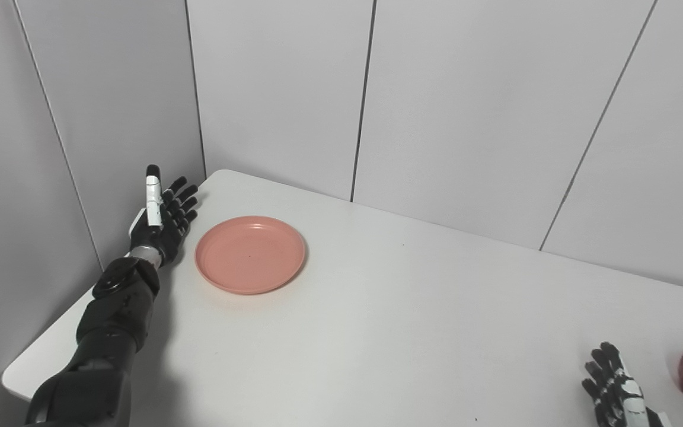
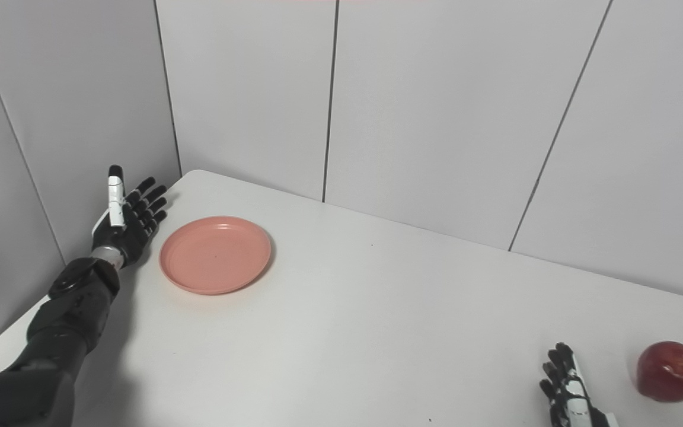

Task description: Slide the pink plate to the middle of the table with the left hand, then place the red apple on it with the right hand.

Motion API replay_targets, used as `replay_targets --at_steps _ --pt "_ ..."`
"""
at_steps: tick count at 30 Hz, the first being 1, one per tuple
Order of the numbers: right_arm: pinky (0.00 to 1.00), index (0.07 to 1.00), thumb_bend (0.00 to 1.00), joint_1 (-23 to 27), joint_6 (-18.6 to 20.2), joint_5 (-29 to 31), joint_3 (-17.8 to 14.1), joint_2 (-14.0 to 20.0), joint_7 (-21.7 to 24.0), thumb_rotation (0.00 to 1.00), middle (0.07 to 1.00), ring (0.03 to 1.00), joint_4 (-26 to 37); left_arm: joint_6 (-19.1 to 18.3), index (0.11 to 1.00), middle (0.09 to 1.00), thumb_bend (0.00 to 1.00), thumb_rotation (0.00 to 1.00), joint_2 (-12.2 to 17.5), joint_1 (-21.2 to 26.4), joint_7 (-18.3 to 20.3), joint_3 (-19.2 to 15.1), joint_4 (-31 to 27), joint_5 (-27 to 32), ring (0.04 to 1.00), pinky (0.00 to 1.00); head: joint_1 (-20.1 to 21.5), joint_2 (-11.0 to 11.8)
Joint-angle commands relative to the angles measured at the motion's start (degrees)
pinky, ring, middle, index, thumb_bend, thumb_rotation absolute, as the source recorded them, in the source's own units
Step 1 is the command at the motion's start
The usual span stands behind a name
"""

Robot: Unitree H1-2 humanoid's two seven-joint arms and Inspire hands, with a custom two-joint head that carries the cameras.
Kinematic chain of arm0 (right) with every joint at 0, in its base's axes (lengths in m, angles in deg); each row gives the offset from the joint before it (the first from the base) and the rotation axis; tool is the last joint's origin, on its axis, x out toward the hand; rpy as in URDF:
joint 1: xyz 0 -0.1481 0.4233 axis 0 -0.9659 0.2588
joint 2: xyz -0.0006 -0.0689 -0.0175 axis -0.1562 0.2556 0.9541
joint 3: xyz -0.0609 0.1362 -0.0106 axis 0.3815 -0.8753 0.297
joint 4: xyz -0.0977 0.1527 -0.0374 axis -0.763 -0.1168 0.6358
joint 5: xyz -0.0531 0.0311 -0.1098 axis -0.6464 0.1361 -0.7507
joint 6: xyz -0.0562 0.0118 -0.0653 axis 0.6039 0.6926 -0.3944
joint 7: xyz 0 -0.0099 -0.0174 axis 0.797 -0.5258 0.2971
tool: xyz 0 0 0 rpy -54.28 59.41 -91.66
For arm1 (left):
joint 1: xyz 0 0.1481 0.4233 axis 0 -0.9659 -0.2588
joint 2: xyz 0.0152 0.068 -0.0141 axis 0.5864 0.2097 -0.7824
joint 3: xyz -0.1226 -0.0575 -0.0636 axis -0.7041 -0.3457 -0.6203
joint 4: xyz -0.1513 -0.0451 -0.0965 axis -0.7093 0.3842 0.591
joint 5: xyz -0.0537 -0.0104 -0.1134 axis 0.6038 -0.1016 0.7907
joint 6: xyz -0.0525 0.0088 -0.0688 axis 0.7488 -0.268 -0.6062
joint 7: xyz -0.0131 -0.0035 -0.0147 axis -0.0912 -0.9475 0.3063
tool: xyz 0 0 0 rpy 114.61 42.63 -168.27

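The pink plate (image 1: 250, 254) lies flat and empty near the table's far left corner. My left hand (image 1: 162, 214) stands just left of it, fingers spread and open, a small gap from the rim, holding nothing. The red apple (image 2: 671, 370) rests on the table at the near right. My right hand (image 2: 568, 391) is low at the bottom edge, left of the apple and apart from it, fingers open; its lower part is cut off by the frame.
The white table (image 1: 412, 308) has a rounded far left corner and a near left edge (image 1: 27, 367). Grey wall panels (image 1: 448, 107) close in behind and on the left, right next to my left hand.
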State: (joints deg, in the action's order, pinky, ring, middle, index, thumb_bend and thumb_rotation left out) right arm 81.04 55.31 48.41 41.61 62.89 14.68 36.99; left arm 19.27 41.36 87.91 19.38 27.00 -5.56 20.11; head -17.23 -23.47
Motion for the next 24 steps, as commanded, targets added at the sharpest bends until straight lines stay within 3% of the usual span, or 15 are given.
replay_targets --at_steps 1,9,24 --pt "1.0 0.998 0.85 -2.1 0.1 0.2 0.7 -0.9 0.1 1.0 0.993 0.999 -0.9 -1.0 0.904 0.897 0.9 1.0 0.6 2.9 0.9 -0.2 0.1 0.9 0.949 1.0 0.0 0.0" --pt "1.0 0.998 0.85 -2.1 0.6 0.3 0.9 -0.9 0.0 1.0 0.991 1.0 -0.6 -1.9 0.925 0.904 0.93 1.0 -0.3 1.3 2.1 1.4 -2.5 0.3 0.932 0.99 0.0 0.0" --pt "1.0 1.0 0.83 -2.3 1.0 0.0 1.4 -1.2 -0.6 1.0 0.996 1.0 0.2 -4.9 0.924 0.889 0.88 1.0 -1.0 -0.4 3.8 1.6 -5.9 0.9 0.929 1.0 0.5 -0.4"
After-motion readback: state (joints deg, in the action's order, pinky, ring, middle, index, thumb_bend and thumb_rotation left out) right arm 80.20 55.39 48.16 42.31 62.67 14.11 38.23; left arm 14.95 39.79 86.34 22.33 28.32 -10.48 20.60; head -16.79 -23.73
